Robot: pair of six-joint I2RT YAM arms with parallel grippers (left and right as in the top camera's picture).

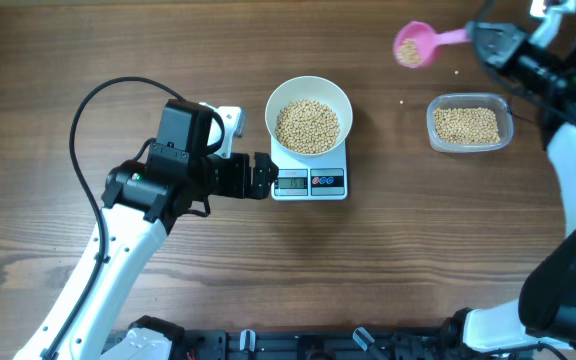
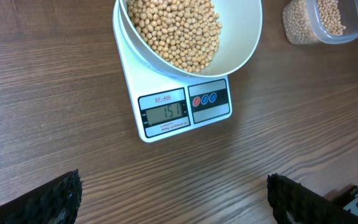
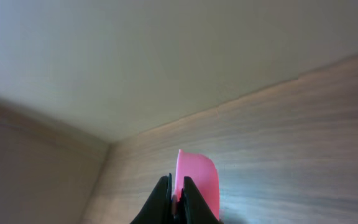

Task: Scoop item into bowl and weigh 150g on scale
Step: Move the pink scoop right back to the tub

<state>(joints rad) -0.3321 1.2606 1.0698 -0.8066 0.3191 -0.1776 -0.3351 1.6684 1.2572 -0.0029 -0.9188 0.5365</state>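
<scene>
The white bowl point(image 1: 308, 85) stands on the small white scale point(image 1: 293, 183) at the table's middle, holding a heap of tan beans point(image 1: 308, 125). In the left wrist view the bowl point(image 2: 244, 43) and beans point(image 2: 176, 28) sit above the scale's display point(image 2: 165, 113), which reads 151. My left gripper point(image 1: 265, 176) is open just left of the scale's front, its jaws point(image 2: 173, 199) spread wide over bare wood. At the far right, my right gripper point(image 1: 480, 38) is shut on the handle of a pink scoop point(image 1: 413, 44) with a few beans in it. The pink scoop point(image 3: 197, 180) also shows between the right fingers point(image 3: 178, 200).
A clear plastic tub point(image 1: 469, 123) of beans stands right of the scale, below the raised scoop; it also shows in the left wrist view point(image 2: 328, 22). One or two loose beans point(image 1: 402, 100) lie on the wood between bowl and tub. A black cable point(image 1: 98, 100) loops behind the left arm.
</scene>
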